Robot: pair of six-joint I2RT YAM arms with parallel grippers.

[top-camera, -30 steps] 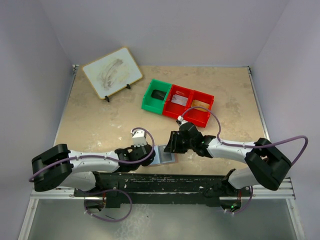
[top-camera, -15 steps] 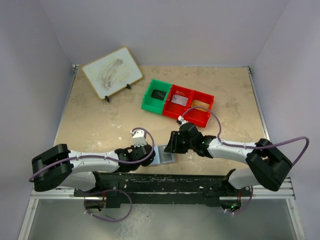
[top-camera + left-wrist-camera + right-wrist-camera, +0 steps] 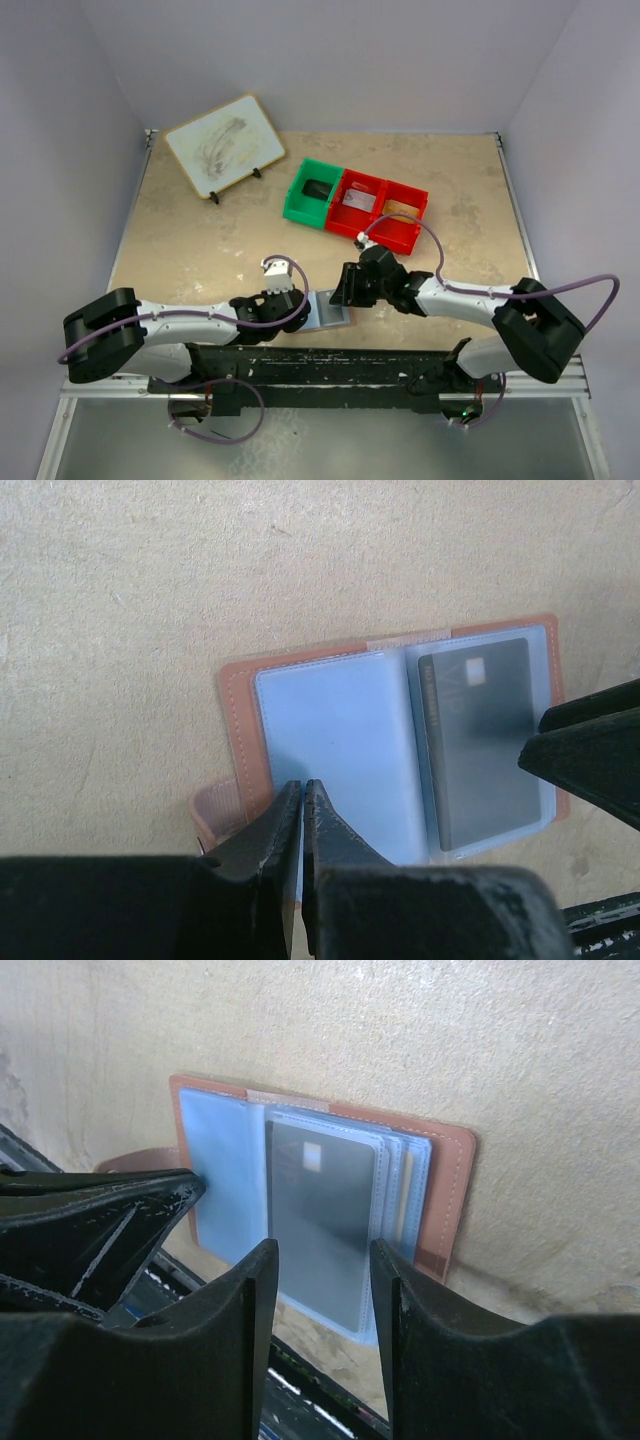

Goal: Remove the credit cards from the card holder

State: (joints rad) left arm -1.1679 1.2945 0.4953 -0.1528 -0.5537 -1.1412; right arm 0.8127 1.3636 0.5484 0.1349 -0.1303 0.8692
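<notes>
Card holder point(image 3: 330, 740) lies opened flat at the near edge of the surface point(image 3: 200, 250), between the two arms. A dark card point(image 3: 480, 740) sits fully seated in the clear sleeve on its right-hand side, and more card edges show stacked behind it in the right wrist view. The left tool point(image 3: 302, 800) has its jaws all but closed at the left panel's near edge; whether it pinches or merely pins cannot be told. The right tool point(image 3: 322, 1250) is partly open, straddling the dark card and holding nothing. Assessment: holder opened, no card yet withdrawn; all extraction remains.
</notes>
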